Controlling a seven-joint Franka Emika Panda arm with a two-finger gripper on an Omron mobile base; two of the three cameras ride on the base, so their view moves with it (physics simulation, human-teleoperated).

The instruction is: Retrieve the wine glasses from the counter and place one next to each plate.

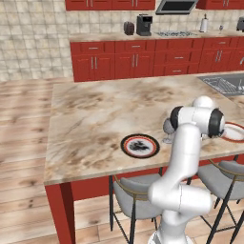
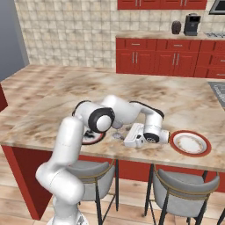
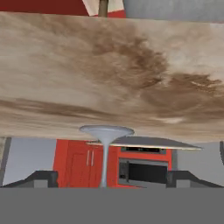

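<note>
On the marbled island top [image 1: 95,114], the translucent grey-blue stemmed wine glass [image 1: 168,127] stands at three o'clock of the black-rimmed patterned plate [image 1: 139,146]. Gripper [image 3: 107,177] jaws apart around its stem. Risk: withdrawing crookedly, a finger clips the stem and topples it.

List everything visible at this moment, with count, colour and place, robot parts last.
wine glass: one, translucent grey, standing on the island between the two plates, its stem and foot between the open finger tips in the hand view
black-rimmed plate: one, patterned white centre, near front edge of island
red-rimmed plate: one, white centre, front edge of island, right of the gripper
island top: one, beige-brown marbled
sink: one, grey, far right end of island
stools: two, grey seats, under island front
coffee machine: one, black, back counter
back cabinets: red, along the wall
gripper: one, white, jaws open, low over the island
</note>
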